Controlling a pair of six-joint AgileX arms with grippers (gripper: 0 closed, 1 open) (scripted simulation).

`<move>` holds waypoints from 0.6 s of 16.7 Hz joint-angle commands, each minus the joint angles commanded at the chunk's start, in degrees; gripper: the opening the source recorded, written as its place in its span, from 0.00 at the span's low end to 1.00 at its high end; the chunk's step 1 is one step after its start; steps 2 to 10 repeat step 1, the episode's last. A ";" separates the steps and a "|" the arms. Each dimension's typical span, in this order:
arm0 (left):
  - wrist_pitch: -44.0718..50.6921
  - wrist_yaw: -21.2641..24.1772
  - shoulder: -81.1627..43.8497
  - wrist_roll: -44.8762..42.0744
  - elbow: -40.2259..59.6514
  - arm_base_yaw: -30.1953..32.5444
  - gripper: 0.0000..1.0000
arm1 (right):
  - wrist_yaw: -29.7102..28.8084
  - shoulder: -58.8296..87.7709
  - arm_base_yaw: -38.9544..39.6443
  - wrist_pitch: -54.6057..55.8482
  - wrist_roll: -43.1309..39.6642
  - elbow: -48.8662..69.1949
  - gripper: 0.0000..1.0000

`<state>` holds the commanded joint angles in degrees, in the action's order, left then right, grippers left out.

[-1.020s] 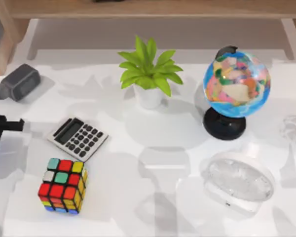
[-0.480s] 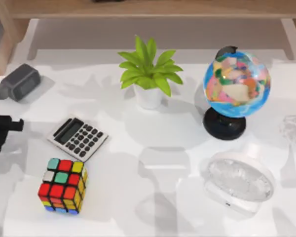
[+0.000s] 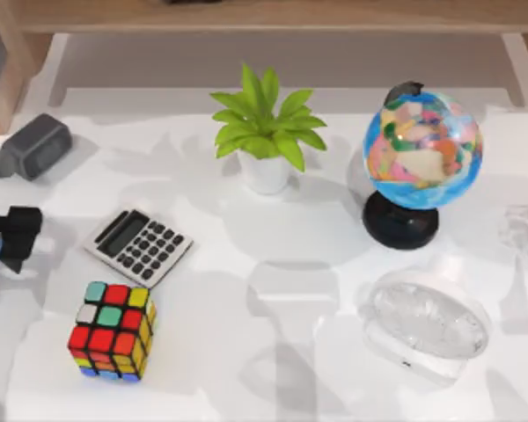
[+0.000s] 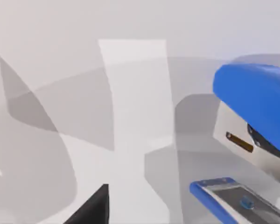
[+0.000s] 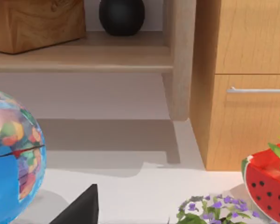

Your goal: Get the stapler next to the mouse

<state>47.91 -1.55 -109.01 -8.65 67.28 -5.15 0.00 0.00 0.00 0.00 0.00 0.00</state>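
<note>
While shelving stands behind, left tool holds stapler over white table.

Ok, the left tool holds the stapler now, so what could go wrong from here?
1. The stapler sits off to one side in the left wrist view, held by the left tool. A grasp from here may clip or push it.
2. It lies at the top view's far left, barely in frame, so checking it from above is hard.
3. The calculator and puzzle cube are close by, and a low carry could knock them.
</note>
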 joint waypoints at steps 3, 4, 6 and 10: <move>0.00 0.00 0.00 0.00 0.00 0.00 1.00 | 0.00 0.00 0.00 0.00 0.00 0.00 1.00; 0.00 0.00 0.00 0.00 0.00 0.00 1.00 | 0.00 0.00 0.00 0.00 0.00 0.00 1.00; 0.00 0.00 0.00 0.00 0.00 0.00 1.00 | 0.00 0.00 0.00 0.00 0.00 0.00 1.00; 0.00 0.00 0.00 0.00 0.00 0.00 1.00 | 0.00 0.00 0.00 0.00 0.00 0.00 1.00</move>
